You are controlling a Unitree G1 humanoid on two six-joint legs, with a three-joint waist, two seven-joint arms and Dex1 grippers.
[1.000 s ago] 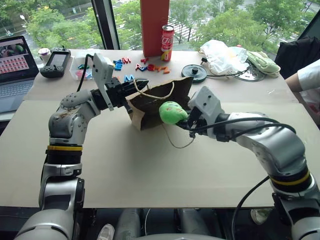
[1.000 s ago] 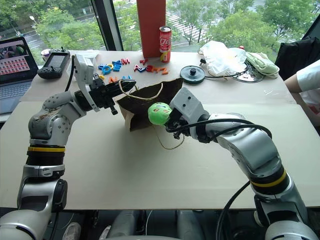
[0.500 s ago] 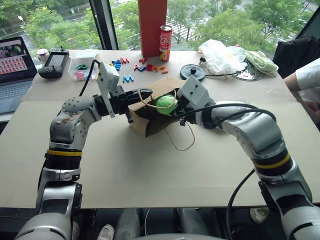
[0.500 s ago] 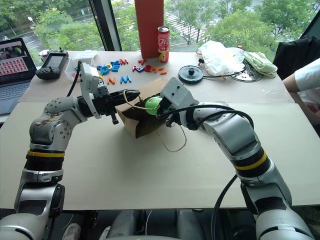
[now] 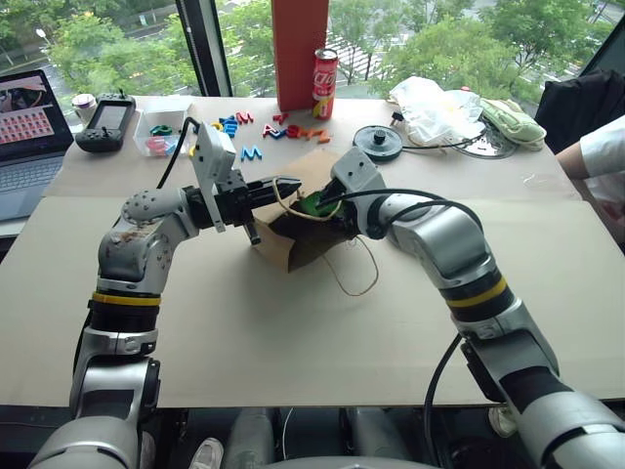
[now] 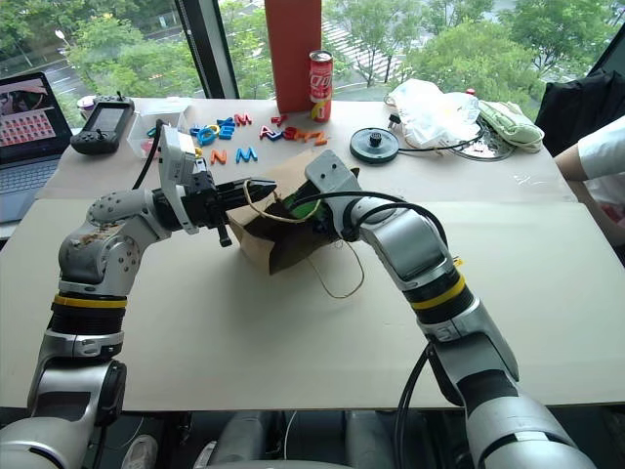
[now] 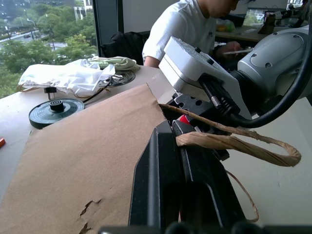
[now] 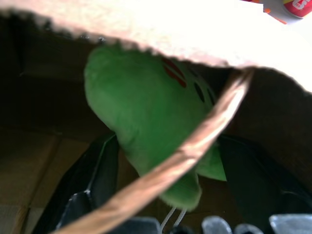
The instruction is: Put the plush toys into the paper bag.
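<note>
The brown paper bag (image 5: pixel 293 239) lies tilted on the table with its mouth raised. My left gripper (image 5: pixel 281 188) is shut on its twine handle (image 7: pixel 234 142) at the rim. My right gripper (image 8: pixel 165 146) reaches into the mouth. Its fingers (image 8: pixel 92 185) stand open on either side of the green plush toy (image 8: pixel 146 112), which sits inside the bag (image 5: pixel 314 203). A small red patch (image 7: pixel 184 118) shows deeper in the mouth; I cannot tell what it is. The bag's other handle (image 5: pixel 356 278) trails on the table.
Behind the bag lie coloured plastic letters (image 5: pixel 293 129), a red can (image 5: pixel 326 84), a red column (image 5: pixel 301 54) and a black disc (image 5: pixel 378 142). A laptop (image 5: pixel 29 137) and controller (image 5: pixel 107 122) sit far left. A clear plastic bag (image 5: pixel 435 109), pale cloth (image 5: pixel 513 122) and a person's sleeve (image 5: pixel 601 156) are at right.
My right gripper has carried the green toy from beside the bag into its mouth, and its fingers have spread apart. My left gripper keeps its hold on the handle.
</note>
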